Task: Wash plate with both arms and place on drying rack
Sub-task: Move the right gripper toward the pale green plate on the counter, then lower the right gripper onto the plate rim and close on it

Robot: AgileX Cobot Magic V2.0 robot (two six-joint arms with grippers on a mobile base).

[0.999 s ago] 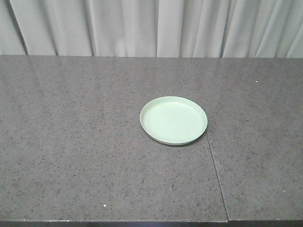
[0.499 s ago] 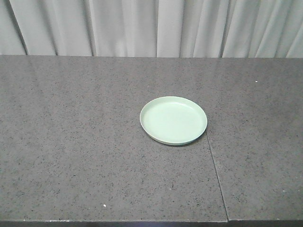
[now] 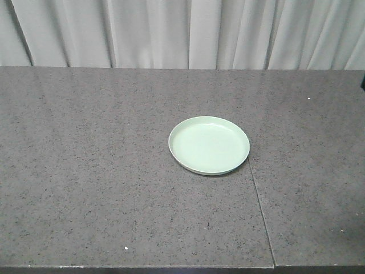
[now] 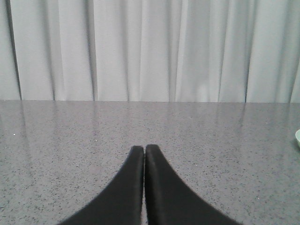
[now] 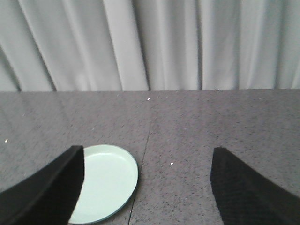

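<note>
One plate [image 3: 209,145] lay flat near the middle of the counter [image 3: 85,171], just left of its seam [image 3: 259,205]. Your left gripper [image 4: 144,149] had its fingers pressed together on nothing; your right gripper [image 5: 147,152] held its fingers wide apart, empty. A curtain [image 3: 171,34] hung beyond the far edge.

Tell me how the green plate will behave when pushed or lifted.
The plate looks rigid, so it should lift without flexing. Its glossy surface may slip in a grip. Lying flat on the smooth countertop, a push would probably slide it, not tip it.
</note>
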